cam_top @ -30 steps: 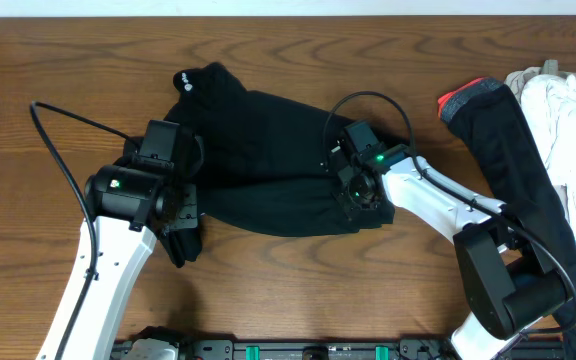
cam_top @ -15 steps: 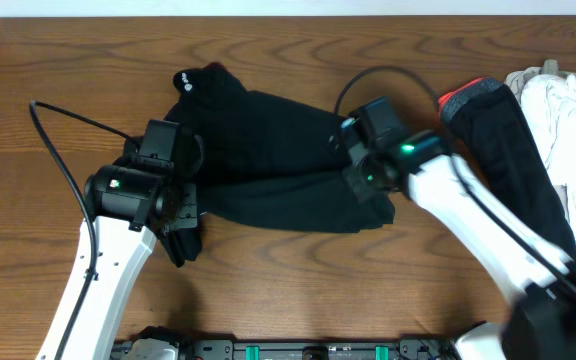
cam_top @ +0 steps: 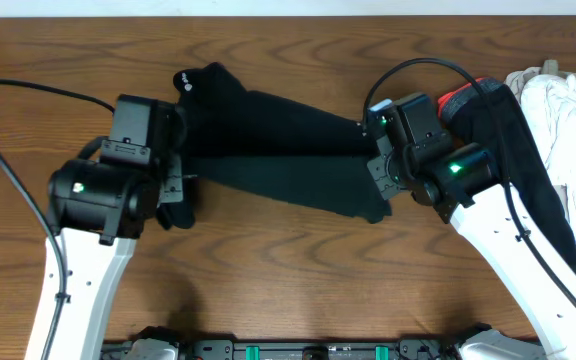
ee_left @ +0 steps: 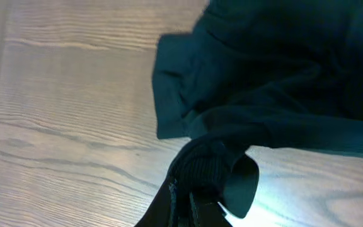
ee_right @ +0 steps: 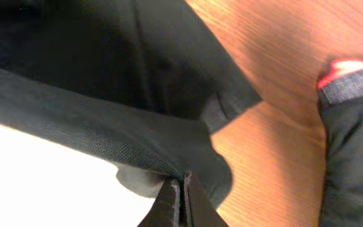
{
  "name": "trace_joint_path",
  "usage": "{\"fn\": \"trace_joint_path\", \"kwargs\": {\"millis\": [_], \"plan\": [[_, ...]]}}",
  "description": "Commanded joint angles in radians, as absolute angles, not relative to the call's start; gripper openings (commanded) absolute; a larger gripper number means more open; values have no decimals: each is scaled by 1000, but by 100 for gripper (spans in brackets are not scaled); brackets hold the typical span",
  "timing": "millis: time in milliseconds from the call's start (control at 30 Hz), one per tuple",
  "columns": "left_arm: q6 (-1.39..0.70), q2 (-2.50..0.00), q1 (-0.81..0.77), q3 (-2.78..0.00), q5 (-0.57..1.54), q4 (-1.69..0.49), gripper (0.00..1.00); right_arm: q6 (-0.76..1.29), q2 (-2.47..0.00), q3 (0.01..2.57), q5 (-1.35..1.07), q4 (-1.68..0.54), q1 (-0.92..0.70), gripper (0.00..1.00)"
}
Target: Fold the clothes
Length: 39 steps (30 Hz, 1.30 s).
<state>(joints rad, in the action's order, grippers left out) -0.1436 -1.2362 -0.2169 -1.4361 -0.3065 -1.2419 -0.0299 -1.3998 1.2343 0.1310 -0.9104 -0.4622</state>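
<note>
The black T-shirt (cam_top: 268,150) with a small white neck logo (cam_top: 184,82) is stretched between my two grippers, its far part still lying on the wooden table (cam_top: 288,260). My left gripper (cam_top: 173,195) is shut on its left edge; the left wrist view shows bunched black cloth (ee_left: 263,82) in the jaws (ee_left: 197,189). My right gripper (cam_top: 376,180) is shut on its right edge; the right wrist view shows the jaws (ee_right: 180,189) pinching the black mesh fabric (ee_right: 93,82).
A black garment with a red edge (cam_top: 498,140) lies at the right, also in the right wrist view (ee_right: 351,120). White clothes (cam_top: 568,120) lie heaped at the far right edge. Cables arch over both arms.
Both grippers rose and moved apart, pulling the near part of the T-shirt taut off the table. The right arm swung right and up towards the red-edged garment.
</note>
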Motion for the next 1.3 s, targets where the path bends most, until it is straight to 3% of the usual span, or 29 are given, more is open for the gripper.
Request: {"fn": "trace_joint_path", "kwargs": {"millis": [0,433,967,1267], "plan": [[-128,-1227,-186,-1498,-379,-1248,6,104,-1385,1242,317,-939,-450,1],[-92,-1227,-176,-1763,-370,-1358,6,30,-1254,1281,180,-886,-452,1],[-5,-1228,-176,-2387,-180,-1635,6,-28,-1092,1644,9,-992,-491,1],[-14,-1358,-175,-2430,-157,-1644,6,82,-1174,1674,56,-928,-530,1]]}}
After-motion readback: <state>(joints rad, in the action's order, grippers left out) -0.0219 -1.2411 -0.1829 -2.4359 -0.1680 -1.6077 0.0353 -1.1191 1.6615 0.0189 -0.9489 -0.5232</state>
